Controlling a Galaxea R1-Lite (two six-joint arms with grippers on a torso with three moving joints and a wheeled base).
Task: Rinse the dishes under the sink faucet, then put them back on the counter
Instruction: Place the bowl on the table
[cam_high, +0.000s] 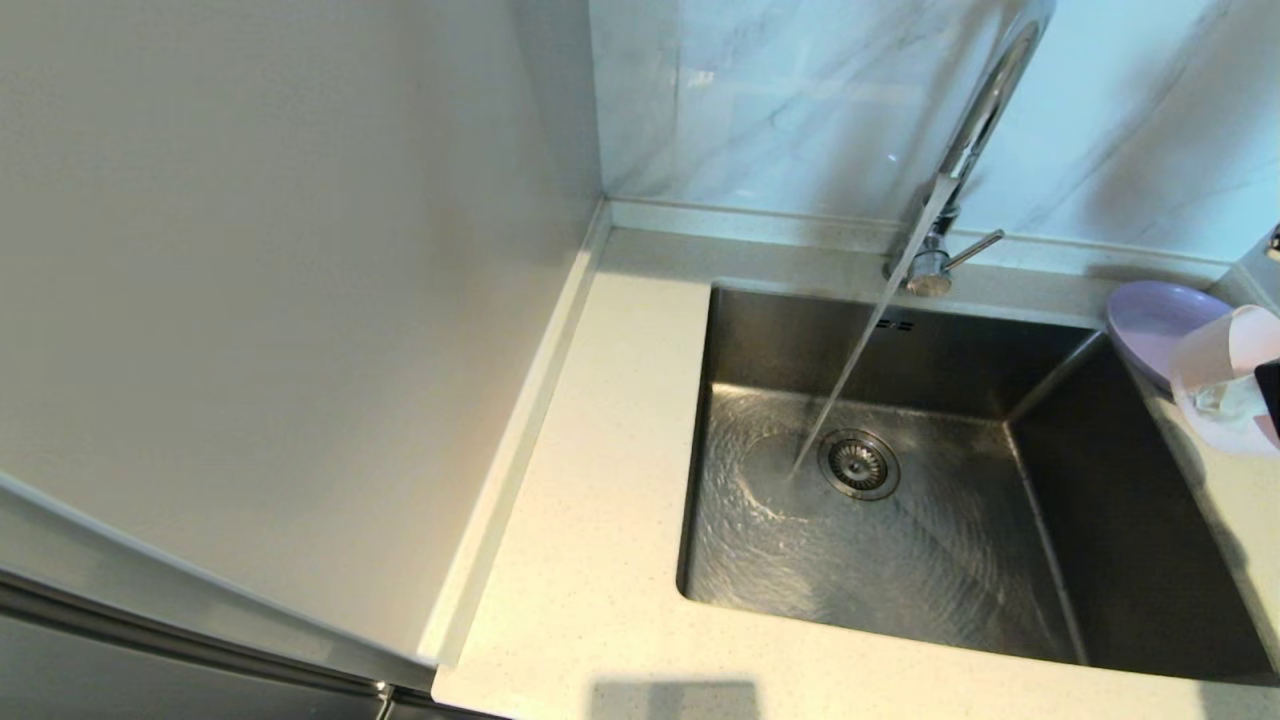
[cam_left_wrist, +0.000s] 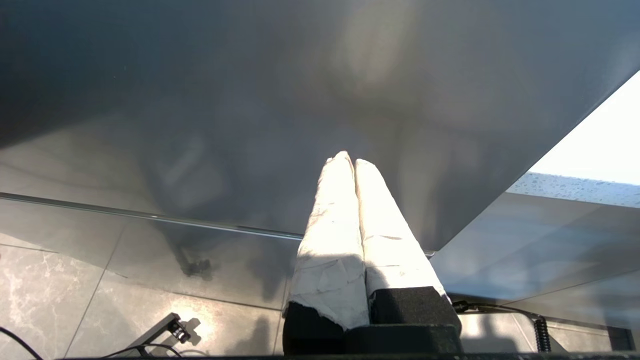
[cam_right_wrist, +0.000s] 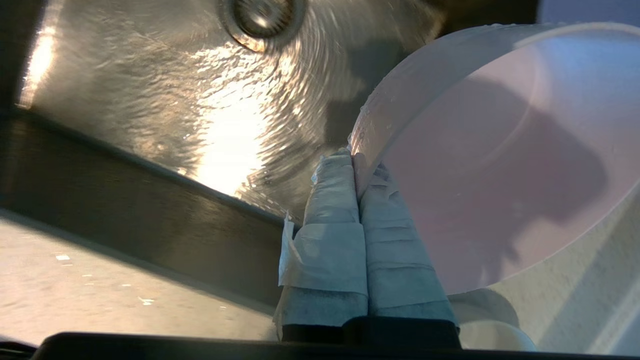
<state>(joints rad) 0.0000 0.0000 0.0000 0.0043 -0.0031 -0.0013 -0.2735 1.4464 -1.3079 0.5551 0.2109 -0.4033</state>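
Observation:
Water runs from the chrome faucet (cam_high: 985, 100) into the steel sink (cam_high: 1130, 520) and lands beside the drain strainer (cam_high: 858, 463). At the sink's right edge my right gripper (cam_high: 1225, 398) is shut on the rim of the pale pink dish (cam_high: 1225, 350), which is tilted on its side over the counter. In the right wrist view the taped fingers (cam_right_wrist: 330, 200) pinch the pink dish (cam_right_wrist: 500, 150) at its rim, one inside and one outside. The lilac plate (cam_high: 1155, 320) lies just behind it. A whitish bowl (cam_right_wrist: 495, 337) shows partly under the dish.
The cream counter (cam_high: 600, 500) stretches along the left and front of the sink, bounded by a wall on the left. The faucet lever (cam_high: 975, 247) points right. My left gripper (cam_left_wrist: 348, 161) is parked, shut and empty, above counter level over a tiled floor.

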